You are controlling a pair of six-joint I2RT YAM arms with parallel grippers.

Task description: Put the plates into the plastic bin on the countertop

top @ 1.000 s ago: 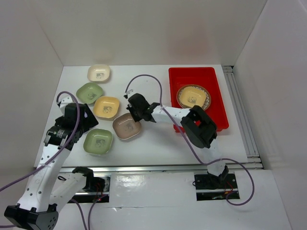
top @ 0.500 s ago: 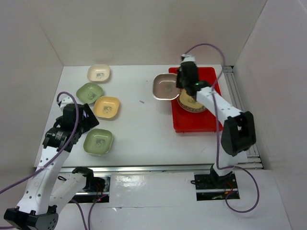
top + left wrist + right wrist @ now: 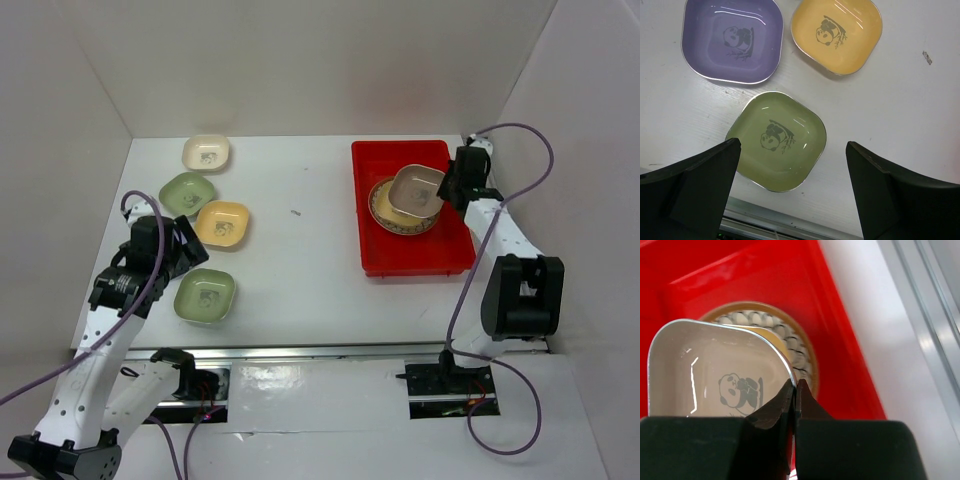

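Observation:
My right gripper (image 3: 447, 188) (image 3: 795, 385) is shut on the rim of a dusty pink plate (image 3: 417, 189) (image 3: 715, 370). It holds the plate over the red plastic bin (image 3: 400, 150) (image 3: 765, 280), just above a round brown-rimmed plate (image 3: 385, 212) (image 3: 800, 350) lying in it. On the left of the countertop (image 3: 300, 240) lie a cream plate (image 3: 207, 152), a green plate (image 3: 187, 193), a yellow plate (image 3: 222, 223) (image 3: 836, 32) and a second green plate (image 3: 205, 295) (image 3: 776, 140). My left gripper (image 3: 185, 252) (image 3: 792, 150) hangs open above that second green plate. A lavender plate (image 3: 732, 40) lies beside it.
A metal rail (image 3: 300, 350) runs along the near table edge, and another rail (image 3: 500, 240) runs along the right side next to the bin. White walls close in the back and both sides. A small dark speck (image 3: 297, 211) lies mid-table.
My right arm has carried the dusty pink plate from the middle of the table rightward to above the round plate in the bin. The left arm has hardly moved.

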